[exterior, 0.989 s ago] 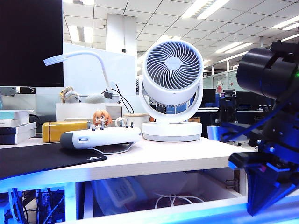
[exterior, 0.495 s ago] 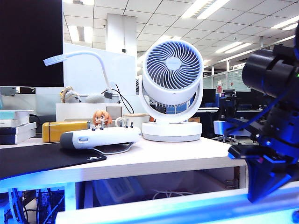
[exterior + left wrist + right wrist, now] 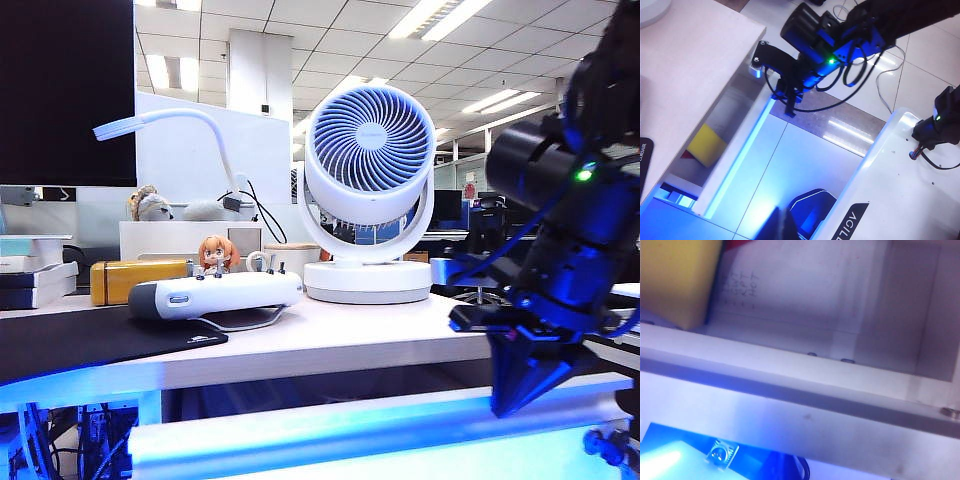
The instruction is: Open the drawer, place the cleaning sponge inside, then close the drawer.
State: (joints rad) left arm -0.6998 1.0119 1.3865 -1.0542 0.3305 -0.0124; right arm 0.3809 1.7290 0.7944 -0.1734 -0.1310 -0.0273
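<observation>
Yellow foam sponge [image 3: 707,145] in drawer [image 3: 735,165]

yellow sponge [image 3: 707,145], blue-glowing white drawer [image 3: 735,172]

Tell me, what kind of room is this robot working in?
Most likely an open-plan office. A desk holds a white fan, a lamp and a dark monitor, with ceiling light panels and more workstations behind.

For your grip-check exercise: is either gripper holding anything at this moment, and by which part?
Nothing is held. The right gripper is shut and empty at the drawer front; the cleaning sponge lies inside. The left gripper, barely in view, is shut.
</observation>
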